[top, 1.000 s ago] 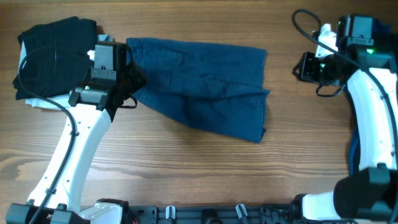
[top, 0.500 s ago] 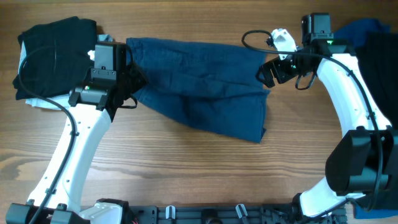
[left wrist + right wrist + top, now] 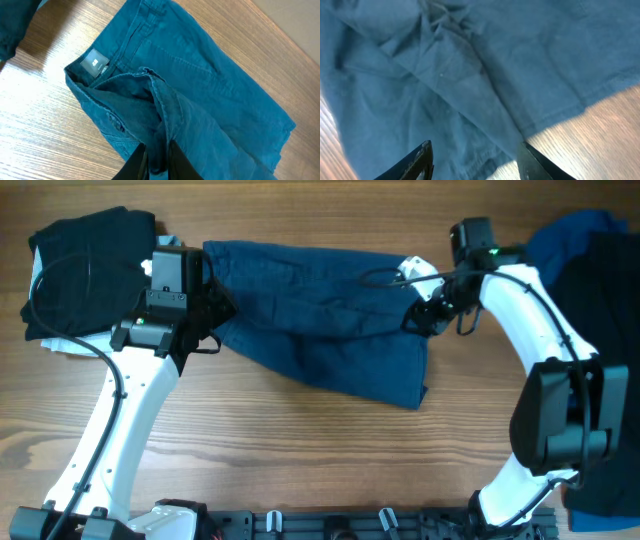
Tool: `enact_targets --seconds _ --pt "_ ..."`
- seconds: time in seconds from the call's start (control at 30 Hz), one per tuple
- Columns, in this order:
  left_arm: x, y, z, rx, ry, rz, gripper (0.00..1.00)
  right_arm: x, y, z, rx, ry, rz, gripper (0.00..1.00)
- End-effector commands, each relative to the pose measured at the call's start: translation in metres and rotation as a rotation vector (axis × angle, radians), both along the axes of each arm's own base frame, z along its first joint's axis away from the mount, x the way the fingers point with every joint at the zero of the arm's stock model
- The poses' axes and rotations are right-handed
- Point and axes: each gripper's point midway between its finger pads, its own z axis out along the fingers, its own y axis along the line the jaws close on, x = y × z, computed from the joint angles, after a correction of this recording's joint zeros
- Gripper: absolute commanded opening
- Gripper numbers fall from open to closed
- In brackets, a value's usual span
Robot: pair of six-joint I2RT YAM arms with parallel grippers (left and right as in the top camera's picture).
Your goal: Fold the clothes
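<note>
Dark blue denim shorts lie spread and rumpled across the middle of the wooden table. My left gripper sits at their left end by the waistband. In the left wrist view it is shut on a raised fold of the shorts, near the label. My right gripper hovers over the right edge of the shorts. In the right wrist view it stands open, its fingers straddling the hem of the shorts, with bare wood to the right.
A folded black garment lies at the back left on a pale cloth. A brighter blue garment and a dark one lie at the far right. Bare wood runs along the front.
My right arm has swung in from the far right to the right edge of the shorts. The left arm and the shorts have not moved.
</note>
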Motion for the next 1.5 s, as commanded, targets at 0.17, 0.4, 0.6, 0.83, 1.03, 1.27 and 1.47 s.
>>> enact_targets --seconds 0.17,0.4,0.6,0.83,1.03,1.27,1.47 --pt "0.005 -0.002 0.009 -0.006 -0.023 -0.014 0.13 0.01 -0.01 -0.042 -0.109 -0.083 -0.034 0.54" --pt "0.005 -0.002 0.009 -0.006 -0.023 -0.014 0.13 0.008 -0.01 -0.054 -0.106 -0.098 -0.036 0.53" --pt "0.005 -0.002 0.009 -0.006 -0.023 -0.014 0.13 0.007 -0.011 -0.056 -0.099 -0.083 -0.077 0.45" --pt "0.005 -0.002 0.009 -0.006 -0.023 -0.014 0.12 0.013 -0.01 -0.054 -0.092 -0.108 -0.086 0.04" --pt "0.011 -0.002 0.014 -0.01 -0.056 -0.014 0.04 0.038 -0.007 -0.009 -0.05 -0.205 -0.172 0.04" --pt "0.024 -0.004 0.026 -0.026 -0.128 -0.006 0.04 0.06 -0.004 0.108 0.035 -0.411 -0.266 0.04" --pt "0.04 -0.005 0.043 -0.037 -0.22 -0.002 0.04 0.068 -0.003 0.141 0.051 -0.47 -0.268 0.04"
